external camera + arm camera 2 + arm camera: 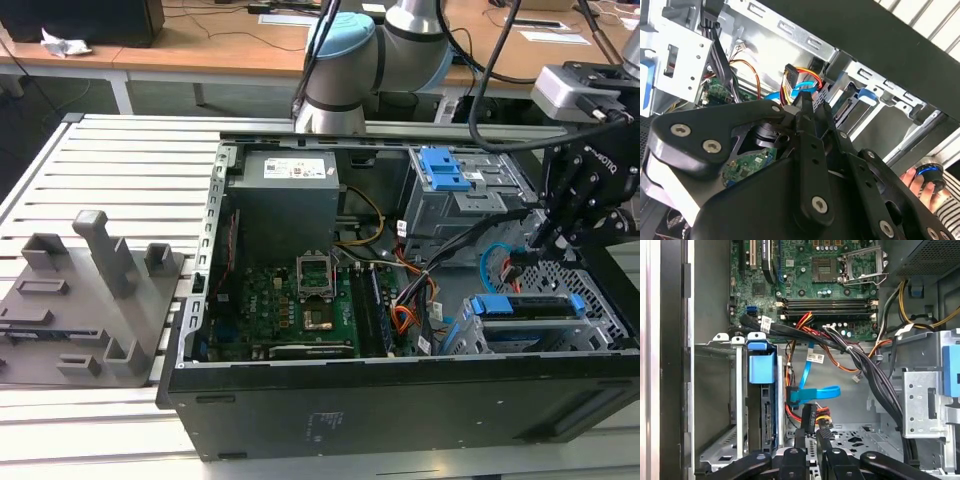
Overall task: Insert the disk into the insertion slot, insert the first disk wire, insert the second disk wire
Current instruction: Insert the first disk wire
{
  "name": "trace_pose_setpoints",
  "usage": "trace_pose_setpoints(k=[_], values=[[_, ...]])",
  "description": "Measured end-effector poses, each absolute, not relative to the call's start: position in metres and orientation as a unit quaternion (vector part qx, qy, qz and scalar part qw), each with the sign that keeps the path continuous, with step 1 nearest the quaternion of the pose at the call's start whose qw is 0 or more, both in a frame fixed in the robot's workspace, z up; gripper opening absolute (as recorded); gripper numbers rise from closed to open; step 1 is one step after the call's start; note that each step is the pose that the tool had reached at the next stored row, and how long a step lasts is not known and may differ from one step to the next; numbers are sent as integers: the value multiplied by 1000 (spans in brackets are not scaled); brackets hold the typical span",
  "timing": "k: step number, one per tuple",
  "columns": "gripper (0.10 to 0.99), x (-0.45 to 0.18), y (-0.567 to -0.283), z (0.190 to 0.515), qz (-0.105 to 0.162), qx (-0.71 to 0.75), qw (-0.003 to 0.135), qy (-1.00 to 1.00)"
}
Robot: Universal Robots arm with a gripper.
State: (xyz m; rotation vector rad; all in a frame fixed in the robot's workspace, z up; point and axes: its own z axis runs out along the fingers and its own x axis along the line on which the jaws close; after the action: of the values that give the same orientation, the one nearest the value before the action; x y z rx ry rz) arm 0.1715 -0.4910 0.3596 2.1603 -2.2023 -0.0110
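The disk sits inside the insertion slot, and its blue carrier shows at the cage's mouth. In the exterior view the disk lies in the low perforated cage at the case's right end. My gripper is part open at the black plug of a wire with red, yellow and orange strands, just beside the disk's rear edge. A blue flat wire ends in a blue plug against that same edge. The gripper and the coloured wire also appear in the second wrist view.
A taller grey cage with a blue latch stands behind the slot. A thick black cable bundle runs past the gripper. The motherboard and power supply lie towards the exterior view's left. A grey fixture rests outside the case. A person's hand is near.
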Motion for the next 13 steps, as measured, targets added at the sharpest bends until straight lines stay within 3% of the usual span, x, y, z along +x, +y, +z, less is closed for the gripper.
trace_pose_setpoints(k=[12,13], values=[[239,160,-491,354,0,699,31,-714],[165,160,-491,354,0,699,31,-714]])
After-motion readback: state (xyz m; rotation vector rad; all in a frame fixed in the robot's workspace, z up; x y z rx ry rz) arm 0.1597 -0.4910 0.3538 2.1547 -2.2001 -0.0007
